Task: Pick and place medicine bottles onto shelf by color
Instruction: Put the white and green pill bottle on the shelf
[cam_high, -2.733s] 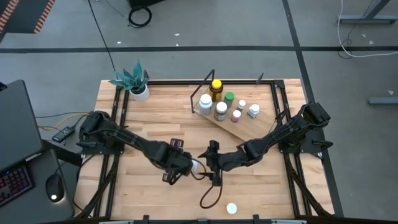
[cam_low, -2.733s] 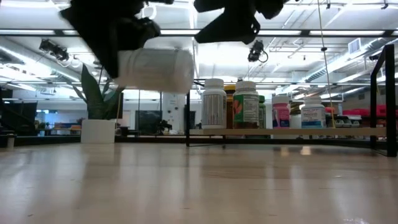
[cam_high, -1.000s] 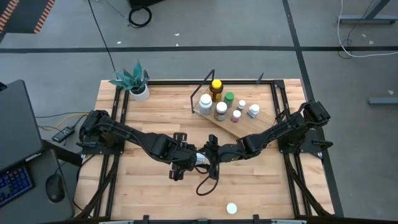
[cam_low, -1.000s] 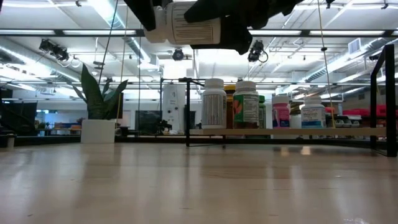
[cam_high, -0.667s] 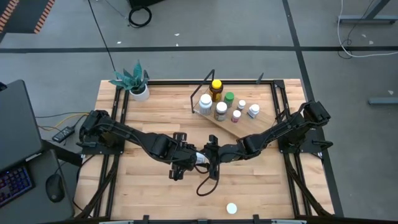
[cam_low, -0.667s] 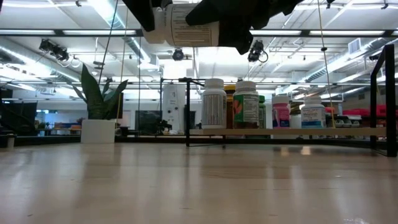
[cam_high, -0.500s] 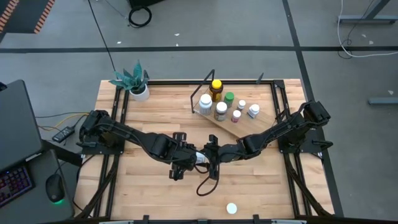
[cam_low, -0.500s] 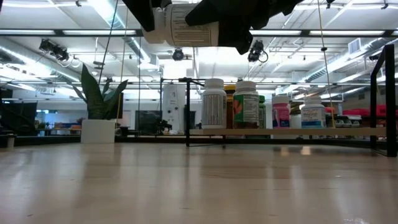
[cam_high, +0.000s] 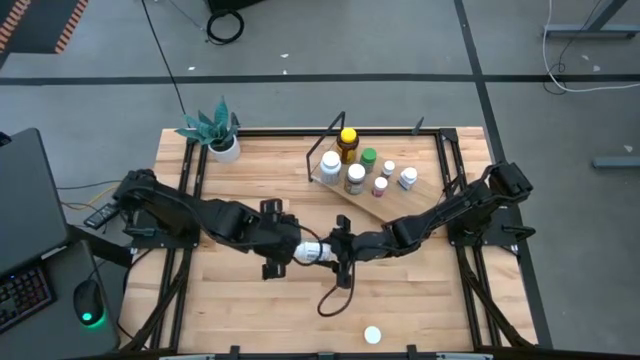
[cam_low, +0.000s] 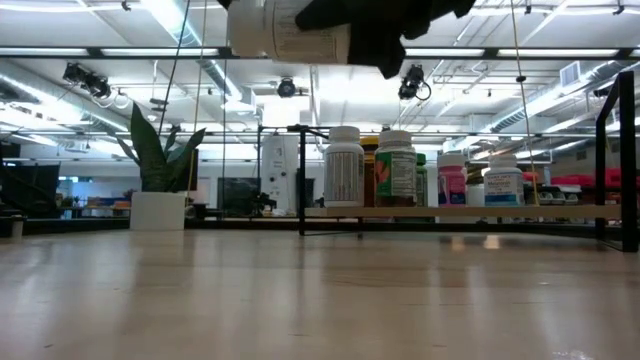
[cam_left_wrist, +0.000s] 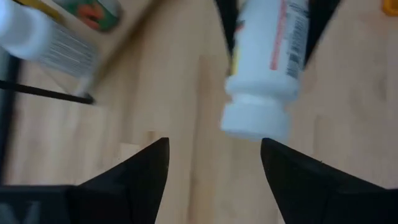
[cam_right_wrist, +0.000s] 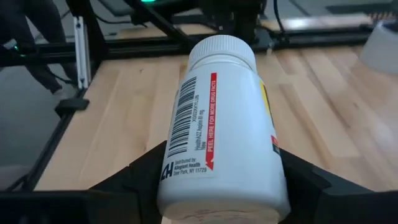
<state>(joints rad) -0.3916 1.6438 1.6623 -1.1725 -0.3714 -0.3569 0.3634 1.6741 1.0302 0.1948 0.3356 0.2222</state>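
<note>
— Wooden planks made up the tabletop (cam_high: 250, 310), with grey floor around it. What stood on it?

— Beyond the arms, the shelf (cam_high: 395, 200) carried seven medicine bottles: a yellow-capped amber one (cam_high: 347, 143), a green-capped one (cam_high: 368, 158), and white-capped ones beside them. A potted plant (cam_high: 218, 130) stood at the far corner, well left of the shelf. One white cap (cam_high: 372, 335) lay alone near the front edge, well apart from the shelf.

— And the bottle being handled?

— A white bottle (cam_high: 312, 252) hung on its side in the air, on the near side of the shelf and clear of it. The right gripper (cam_high: 338, 252) had its jaws clamped on the bottle's body. The left gripper (cam_high: 283, 247) sat just off the cap end, jaws spread and touching nothing.

— Anything in the way?

— Bare wood lay between the bottle and the shelf.

— What did the other views add?

— The low view showed the bottle (cam_low: 285, 30) raised above the tops of the shelved bottles (cam_low: 345, 170). The right wrist view gave its label: barcode and a red stripe (cam_right_wrist: 214, 118). The left wrist view showed the cap (cam_left_wrist: 255, 121) pointing at the gap between its own fingers (cam_left_wrist: 140, 171), without contact.
</note>
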